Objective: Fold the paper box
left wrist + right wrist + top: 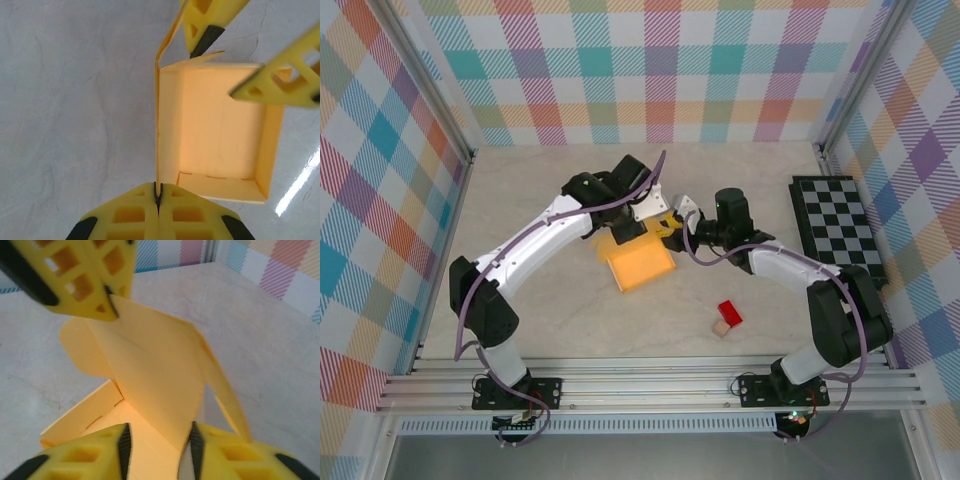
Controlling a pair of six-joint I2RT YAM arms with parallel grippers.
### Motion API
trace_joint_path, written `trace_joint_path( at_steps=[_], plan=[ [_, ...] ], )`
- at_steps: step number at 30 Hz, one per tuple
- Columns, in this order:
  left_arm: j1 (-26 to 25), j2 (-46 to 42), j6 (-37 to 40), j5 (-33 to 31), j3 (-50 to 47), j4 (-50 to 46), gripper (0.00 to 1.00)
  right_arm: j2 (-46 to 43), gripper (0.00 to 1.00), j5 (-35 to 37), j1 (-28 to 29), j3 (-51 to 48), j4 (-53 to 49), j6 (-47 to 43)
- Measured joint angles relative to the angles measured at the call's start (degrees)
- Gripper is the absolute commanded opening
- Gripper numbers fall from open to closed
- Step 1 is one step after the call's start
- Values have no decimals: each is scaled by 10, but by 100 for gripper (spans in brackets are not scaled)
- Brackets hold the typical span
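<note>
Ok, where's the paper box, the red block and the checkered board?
paper box (640,266), top view, its flat orange middle.
red block (730,312), top view, its top face.
checkered board (835,222), top view, its middle squares.

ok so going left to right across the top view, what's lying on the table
paper box → red block → checkered board

The left arm (535,235) and the right arm (790,270) look the same — white shells with black joints. Thin purple cables (457,312) loop along them. Their fingers (170,200) are yellow plastic with square holes and black pads. The bases (517,392) are black.
</note>
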Motion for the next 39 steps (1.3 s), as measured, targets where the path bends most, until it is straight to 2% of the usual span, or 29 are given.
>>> trace_joint_path(
  at_steps=[4,8,11,13,18,23,29,39],
  plan=[
    [-6,-12,16,-7,-35,30,0,-18,54,-5,-11,-5,-32,-20],
    [-22,-46,43,-3,-115,75,0,-57,60,-50,-72,1,-94,-63],
    [-25,-93,75,16,-173,109,0,-68,60,-57,-135,34,-153,-137],
    [-25,-126,93,28,-196,124,0,-60,60,-59,-145,66,-197,-196],
    [-25,-167,123,48,-202,157,0,-5,60,-84,-127,120,-261,-303],
    [-26,-166,137,50,-204,166,0,45,60,-83,-78,120,-295,-355],
    [-26,-165,142,49,-204,163,0,54,60,-80,-44,120,-309,-376],
    [-46,-144,145,38,-204,163,0,54,60,-71,-42,117,-283,-355]
  ],
)
